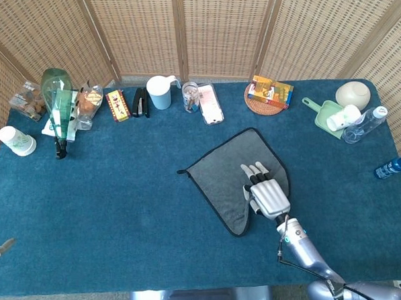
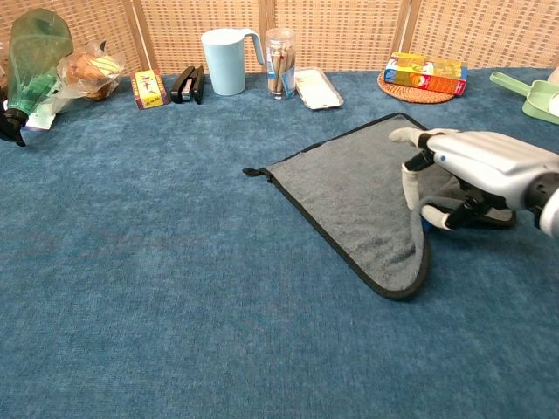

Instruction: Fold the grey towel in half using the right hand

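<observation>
Grey towel (image 1: 225,177) is lying under your right robot hand (image 1: 264,192), which is resting palm-down on its right part with three fingers extended and the index finger bent down, thumb dipping toward the hem; whether it is pinching cloth, you cannot tell. Outward, the black-edged towel is spreading flat over the blue bench (image 1: 110,215).

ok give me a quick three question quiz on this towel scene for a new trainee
1. True or false: the right hand is on the grey towel.
2. Which stands closest to the blue pitcher? A) black stapler B) green dustpan C) paper cup
3. Fill in: the towel's edge trim is ____.

Key: 1 true; 2 A; 3 black
</observation>
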Available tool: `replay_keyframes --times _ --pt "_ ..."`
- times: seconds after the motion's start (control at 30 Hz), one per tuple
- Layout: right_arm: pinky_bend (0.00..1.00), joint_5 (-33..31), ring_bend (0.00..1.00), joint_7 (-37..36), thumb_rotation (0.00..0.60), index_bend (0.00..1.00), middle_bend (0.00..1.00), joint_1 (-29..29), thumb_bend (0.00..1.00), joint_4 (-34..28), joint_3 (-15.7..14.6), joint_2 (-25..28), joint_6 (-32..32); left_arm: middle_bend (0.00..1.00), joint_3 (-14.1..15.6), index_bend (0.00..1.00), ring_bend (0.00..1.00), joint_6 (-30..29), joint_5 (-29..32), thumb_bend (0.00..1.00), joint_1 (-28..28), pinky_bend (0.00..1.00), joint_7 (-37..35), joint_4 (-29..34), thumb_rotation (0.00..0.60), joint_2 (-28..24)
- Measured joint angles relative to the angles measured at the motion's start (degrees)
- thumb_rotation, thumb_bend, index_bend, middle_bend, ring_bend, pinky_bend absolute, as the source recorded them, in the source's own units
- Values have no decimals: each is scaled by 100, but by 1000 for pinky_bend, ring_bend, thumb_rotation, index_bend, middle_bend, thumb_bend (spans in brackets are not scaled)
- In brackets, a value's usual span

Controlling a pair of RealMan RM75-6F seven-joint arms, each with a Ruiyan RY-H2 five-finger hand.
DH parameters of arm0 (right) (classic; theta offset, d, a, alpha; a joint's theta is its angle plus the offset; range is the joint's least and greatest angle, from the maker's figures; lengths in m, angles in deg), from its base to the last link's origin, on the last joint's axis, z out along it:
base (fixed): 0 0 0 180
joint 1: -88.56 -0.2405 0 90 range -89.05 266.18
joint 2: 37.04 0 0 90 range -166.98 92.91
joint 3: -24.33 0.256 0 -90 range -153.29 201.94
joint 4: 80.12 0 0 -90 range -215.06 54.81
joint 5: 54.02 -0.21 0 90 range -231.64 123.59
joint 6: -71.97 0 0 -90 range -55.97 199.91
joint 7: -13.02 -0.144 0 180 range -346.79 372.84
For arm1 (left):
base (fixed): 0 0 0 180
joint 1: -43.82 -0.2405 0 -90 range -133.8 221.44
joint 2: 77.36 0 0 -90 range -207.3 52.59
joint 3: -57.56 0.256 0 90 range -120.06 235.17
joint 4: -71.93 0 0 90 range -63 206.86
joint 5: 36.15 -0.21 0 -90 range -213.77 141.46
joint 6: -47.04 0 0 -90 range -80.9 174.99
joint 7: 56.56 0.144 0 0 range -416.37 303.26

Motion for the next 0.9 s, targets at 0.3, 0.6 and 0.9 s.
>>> replay_keyframes --times 0.3,0.6,0.9 --pt "54 -784 0 666 600 712 0 -257 595 -167 380 -425 135 0 9 0 0 -8 -35 80 -13 0 -223 -50 600 -66" --pt "55 -1470 0 1119 600 716 0 -610 603 29 696 -823 196 0 17 0 0 6 -44 80 -19 0 -392 -83 600 -108" --pt "56 -1984 0 1333 600 722 0 -1010 616 408 1054 -1165 309 0 9 0 0 95 24 81 18 0 -455 -101 600 -128"
